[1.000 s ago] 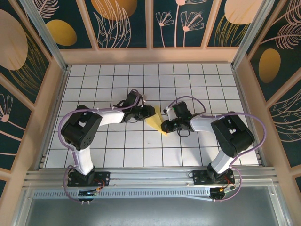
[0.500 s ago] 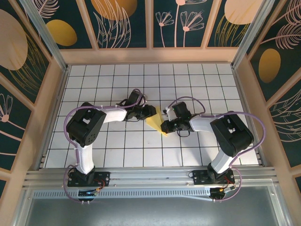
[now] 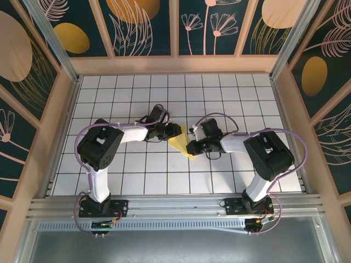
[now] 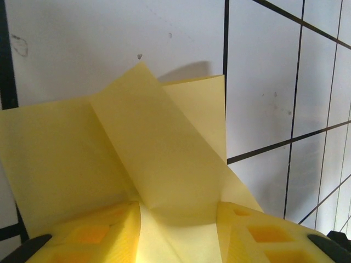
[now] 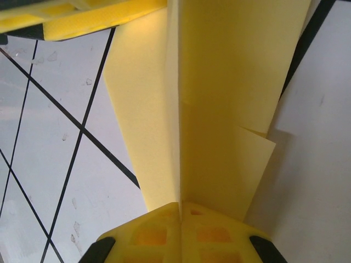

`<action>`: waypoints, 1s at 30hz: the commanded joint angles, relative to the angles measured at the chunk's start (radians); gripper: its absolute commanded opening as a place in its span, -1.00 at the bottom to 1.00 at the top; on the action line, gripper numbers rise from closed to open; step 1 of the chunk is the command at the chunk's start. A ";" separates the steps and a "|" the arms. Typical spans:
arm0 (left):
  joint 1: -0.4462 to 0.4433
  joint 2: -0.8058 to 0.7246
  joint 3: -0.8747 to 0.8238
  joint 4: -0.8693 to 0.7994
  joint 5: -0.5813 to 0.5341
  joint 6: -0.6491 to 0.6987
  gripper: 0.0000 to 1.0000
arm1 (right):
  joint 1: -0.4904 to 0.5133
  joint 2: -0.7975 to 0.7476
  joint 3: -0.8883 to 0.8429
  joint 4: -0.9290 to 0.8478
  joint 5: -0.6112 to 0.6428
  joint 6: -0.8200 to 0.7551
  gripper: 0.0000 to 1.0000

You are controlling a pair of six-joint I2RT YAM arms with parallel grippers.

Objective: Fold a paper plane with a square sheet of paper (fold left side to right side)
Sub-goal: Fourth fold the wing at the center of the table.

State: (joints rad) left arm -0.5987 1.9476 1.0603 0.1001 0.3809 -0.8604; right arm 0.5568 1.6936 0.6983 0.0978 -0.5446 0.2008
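Observation:
The square sheet of paper (image 3: 179, 144) is pale yellow and folded into a narrow pointed wedge with layered flaps, lying mid-table between both arms. My left gripper (image 3: 176, 131) is at its far end. In the left wrist view the paper (image 4: 153, 148) has a raised flap that bows between the two yellow fingers (image 4: 98, 235), which stand apart; the left gripper (image 4: 178, 211) is open around it. My right gripper (image 3: 192, 148) is at the paper's near right edge. In the right wrist view it (image 5: 180, 211) is shut, pinching the upright crease of the paper (image 5: 219, 82).
The white tiled table (image 3: 137, 98) with black grid lines is walled by wooden rails (image 3: 175, 64) on three sides. A yellow finger of the left gripper (image 5: 82, 19) shows at the top of the right wrist view, close to the paper.
The left jaws have spread slightly around the flap. The right gripper has edged a little left with the paper still pinched. The paper has barely moved.

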 commanded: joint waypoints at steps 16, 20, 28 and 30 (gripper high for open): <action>-0.007 0.049 0.044 -0.086 -0.065 0.029 -0.17 | -0.005 -0.006 0.059 -0.041 -0.039 0.007 -0.64; -0.008 0.053 0.044 -0.088 -0.063 0.028 -0.17 | -0.039 -0.035 0.074 -0.052 -0.050 0.018 -0.49; -0.009 0.046 0.043 -0.089 -0.066 0.029 -0.18 | -0.103 -0.058 0.090 -0.033 -0.143 0.077 -0.24; -0.009 0.045 0.043 -0.089 -0.066 0.030 -0.18 | -0.112 -0.049 0.090 -0.003 -0.182 0.103 -0.23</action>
State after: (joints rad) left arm -0.6025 1.9644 1.0943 0.0628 0.3378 -0.8444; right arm 0.4591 1.6573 0.7658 0.0650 -0.6479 0.2596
